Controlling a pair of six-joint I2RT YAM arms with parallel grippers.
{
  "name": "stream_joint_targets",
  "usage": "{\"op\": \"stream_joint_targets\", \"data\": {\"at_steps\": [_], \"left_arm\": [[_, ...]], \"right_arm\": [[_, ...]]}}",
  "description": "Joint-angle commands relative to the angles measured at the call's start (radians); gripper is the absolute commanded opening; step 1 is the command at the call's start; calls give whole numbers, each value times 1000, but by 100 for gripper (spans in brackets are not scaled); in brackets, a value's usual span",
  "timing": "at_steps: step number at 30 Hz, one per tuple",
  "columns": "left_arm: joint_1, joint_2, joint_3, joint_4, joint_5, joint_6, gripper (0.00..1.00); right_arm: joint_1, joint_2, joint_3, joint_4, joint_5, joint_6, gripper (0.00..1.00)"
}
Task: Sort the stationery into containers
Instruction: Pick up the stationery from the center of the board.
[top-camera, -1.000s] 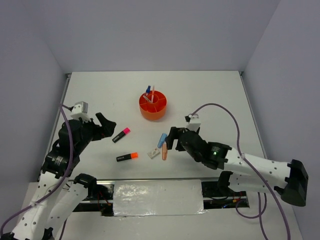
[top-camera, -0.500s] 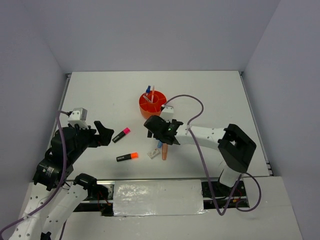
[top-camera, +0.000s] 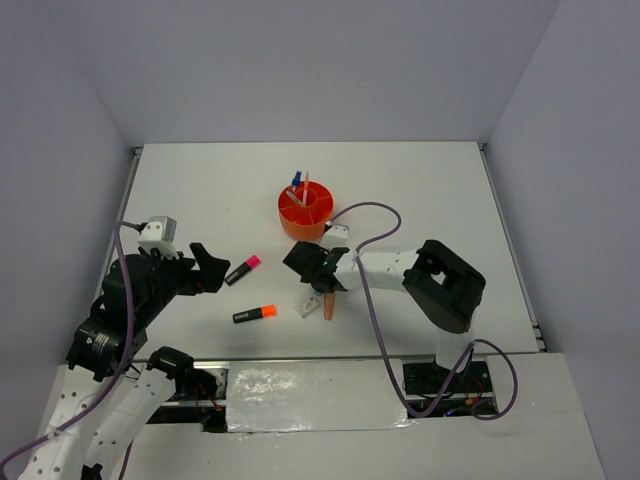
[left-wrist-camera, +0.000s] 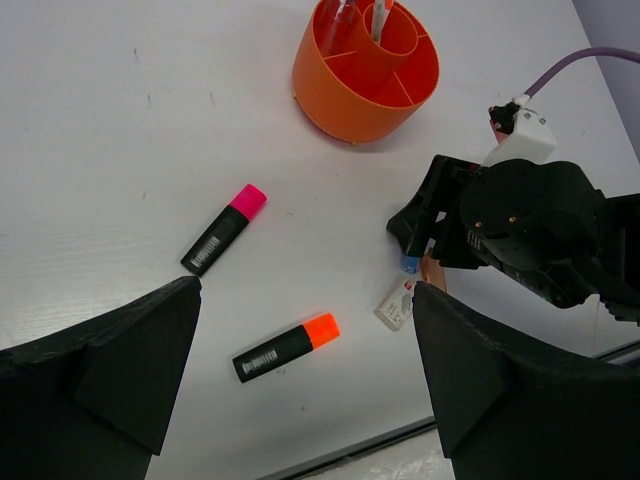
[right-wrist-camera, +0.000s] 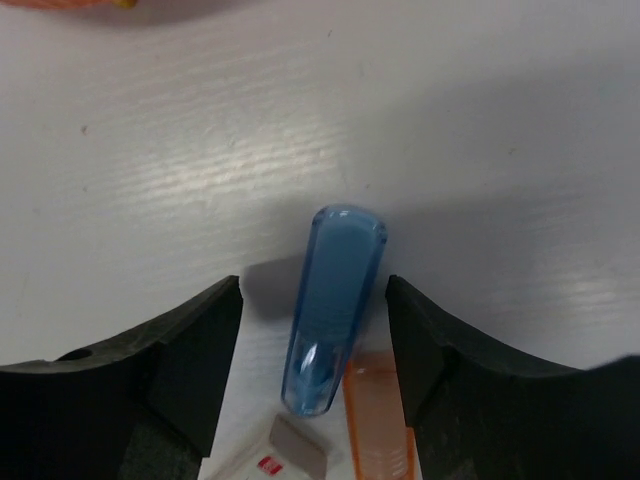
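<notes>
Right wrist view cuts off the white eraser (right-wrist-camera: 285, 452) and the salmon marker (right-wrist-camera: 380, 425) at the bottom edge. From above, my right hand (right-wrist-camera: 312, 300) hides most of the blue-clear marker (right-wrist-camera: 335, 300). A few thin things stand in the orange tub (top-camera: 300, 228), but I cannot tell what each one is.

My right arm bends low to the desk (top-camera: 420, 190). Its hand is about half open, with one finger on each side of the marker. The marker lies flat and is not squeezed yet. My left hand (left-wrist-camera: 307, 288) hangs wide open at 9 o'clock and holds nothing.

The tub sits at 12 o'clock from the right hand. The pink-capped highlighter (left-wrist-camera: 224, 228) and the orange-capped highlighter (left-wrist-camera: 285, 346) lie at 9 o'clock from it, between my two hands.
</notes>
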Motion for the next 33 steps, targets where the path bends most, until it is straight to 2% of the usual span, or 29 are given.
{"op": "stream_joint_targets", "data": {"at_steps": [1,4,8,11,17,23,33], "left_arm": [[-4,-5,-3,50,13,20,99],[-4,-8,-3,50,28,22,99],[-4,-4,-5,54,35,25,99],[-4,3,-5,54,38,25,99],[-4,-17,-6,54,41,25,99],[-6,-31,-8,55,44,26,99],[-7,-50,-8,55,42,25,99]], "right_arm": [[-3,42,9,-4,25,33,66],[-3,55,8,2,20,39,62],[-3,42,-12,20,29,48,45],[-3,40,-12,19,42,50,38],[-3,39,-6,40,52,42,26],[-3,-53,-56,141,66,5,17],[-6,-263,-124,286,78,-174,16]]}}
